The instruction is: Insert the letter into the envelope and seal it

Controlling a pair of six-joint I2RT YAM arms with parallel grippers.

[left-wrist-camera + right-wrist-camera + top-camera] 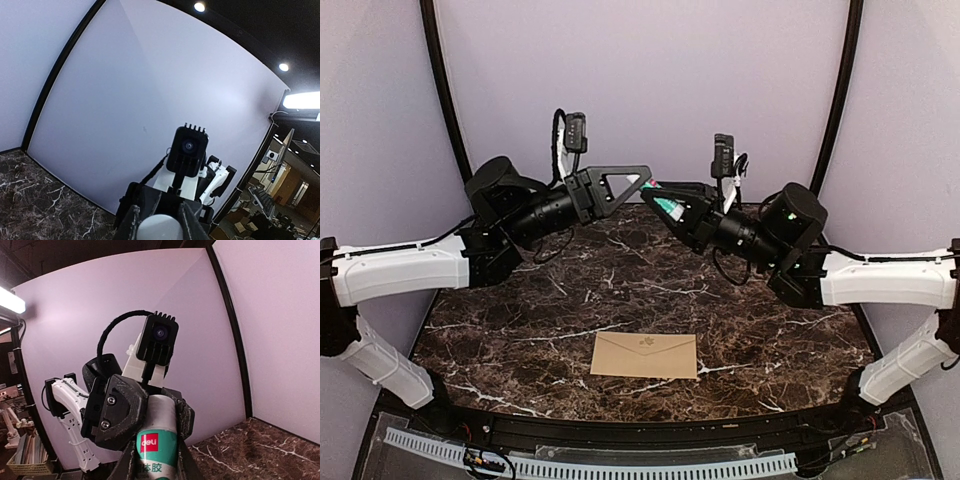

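The brown envelope (645, 356) lies flat near the table's front edge, its pointed flap folded down. The letter is out of view. High above the table's back half, both grippers meet tip to tip on a glue stick (667, 206). My right gripper (662, 200) is shut on its white and green body (156, 445). My left gripper (646, 180) is shut on the stick's white cap end (159, 229). In the right wrist view, my right gripper (155, 460) holds the tube from below while the left gripper's black fingers (117, 405) clamp its upper end.
The dark marble table (520, 320) is bounded by lilac walls (650, 80) at the back and sides. A black rail and a white cable tray (620, 465) run along the near edge. The two arms' white links (400, 270) hang over the left and right table sides.
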